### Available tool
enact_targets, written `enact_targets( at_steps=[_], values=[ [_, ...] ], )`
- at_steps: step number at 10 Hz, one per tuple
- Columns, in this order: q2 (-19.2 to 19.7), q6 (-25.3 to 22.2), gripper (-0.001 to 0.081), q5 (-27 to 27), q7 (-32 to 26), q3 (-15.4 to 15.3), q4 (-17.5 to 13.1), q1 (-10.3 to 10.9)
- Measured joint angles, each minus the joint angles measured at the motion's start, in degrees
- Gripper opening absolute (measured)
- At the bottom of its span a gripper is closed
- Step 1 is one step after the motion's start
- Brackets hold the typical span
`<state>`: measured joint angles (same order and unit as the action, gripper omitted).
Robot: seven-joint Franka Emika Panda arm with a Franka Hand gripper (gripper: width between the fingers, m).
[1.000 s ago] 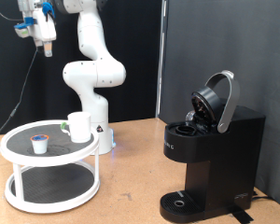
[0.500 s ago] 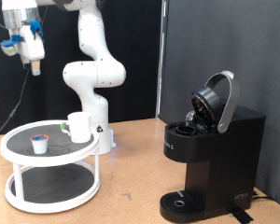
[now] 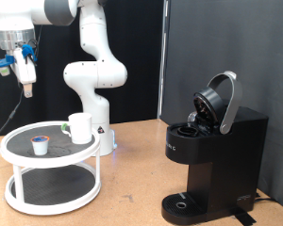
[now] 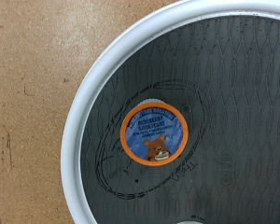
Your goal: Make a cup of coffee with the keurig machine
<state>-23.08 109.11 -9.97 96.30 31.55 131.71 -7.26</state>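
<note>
The white mug [image 3: 80, 127] stands on the top shelf of a round white two-tier tray [image 3: 19, 162], at the exterior view's left. A small pod with a blue-orange top [image 3: 40, 144] sits on the same shelf beside the mug. The gripper [image 3: 27, 88] hangs well above the tray, over the pod, and holds nothing. The wrist view looks straight down on the pod [image 4: 155, 134] and the tray's white rim [image 4: 84, 121]; no fingers show there. The black keurig machine [image 3: 212, 155] stands at the right with its lid [image 3: 223, 99] raised.
The white arm's base [image 3: 102, 137] stands just behind the tray. A black curtain covers the back wall. The brown table [image 3: 132, 188] stretches between the tray and the machine. The machine's round drip base [image 3: 184, 204] holds nothing.
The gripper has moved down and towards the exterior view's left, from the top of the picture to a spot above the tray. Mug, pod and machine have not moved.
</note>
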Motion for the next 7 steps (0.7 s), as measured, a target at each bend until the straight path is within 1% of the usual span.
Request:
enact_targets(
  at_steps=[2,7],
  values=[
    [0.0,0.6,0.0734,0.2,-0.4,0.0,1.4,0.0],
    [0.8,9.0,0.0734,0.0,0.1,0.0,7.3,0.0]
  ],
)
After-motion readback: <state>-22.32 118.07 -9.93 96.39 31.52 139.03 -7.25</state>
